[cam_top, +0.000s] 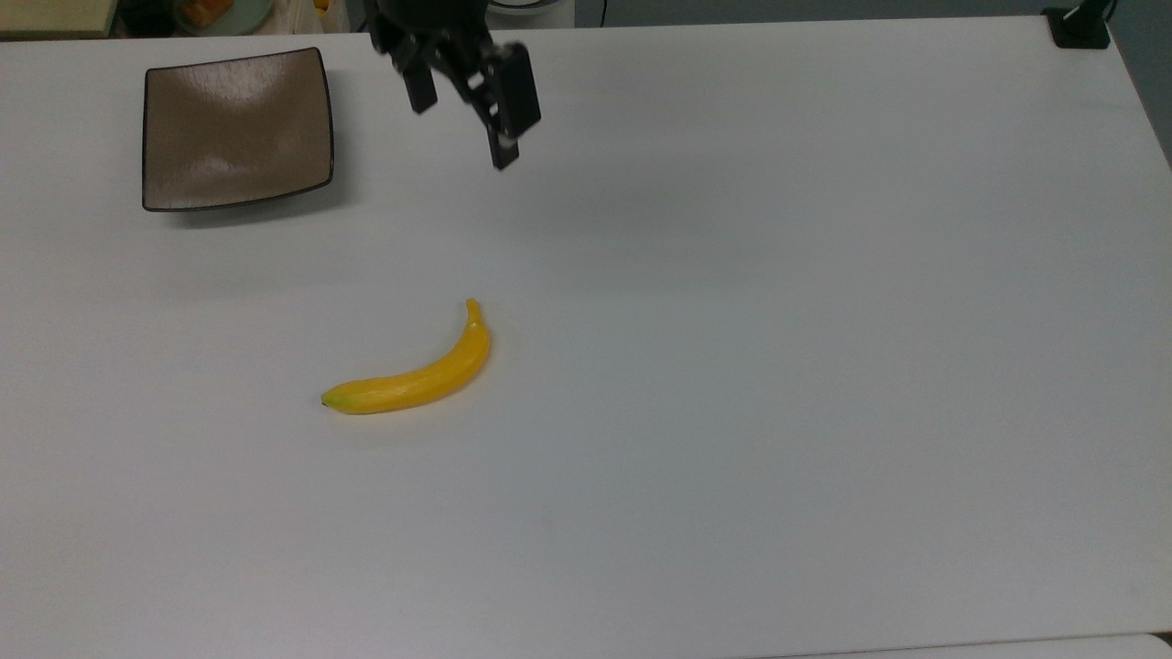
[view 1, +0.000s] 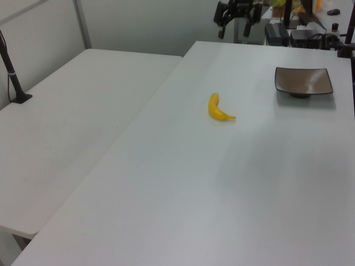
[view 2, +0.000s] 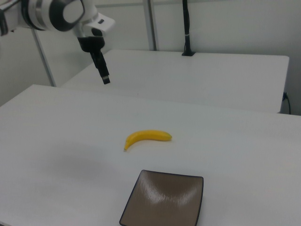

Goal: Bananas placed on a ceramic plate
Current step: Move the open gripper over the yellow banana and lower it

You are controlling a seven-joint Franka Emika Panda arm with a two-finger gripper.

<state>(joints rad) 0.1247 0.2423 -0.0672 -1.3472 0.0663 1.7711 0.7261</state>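
Going across the top view from its left, the square, glossy brown-taupe ceramic plate with a thin dark rim [cam_top: 236, 128] sits near the far corner of the white table [cam_top: 778, 366] and holds nothing. To the top view's right of the plate, the black two-finger gripper [cam_top: 462, 133] hangs in the air above the table's far edge, its fingers spread apart with nothing between them. Nearer the camera, and roughly level with the gripper across the width of the picture, the slender, curved, glossy bright-yellow banana [cam_top: 417, 371] lies flat on the bare table, its thin stem pointing towards the far edge and its small dark tip towards the top view's left. The banana is well apart from both the plate and the gripper.

By my reading, the task is barely begun. Nothing is grasped and nothing is on the plate. What remains is nearly everything: bringing the open fingers down over the banana, closing across its narrow body, lifting, carrying it towards the top view's upper left, and setting it down on the plate.
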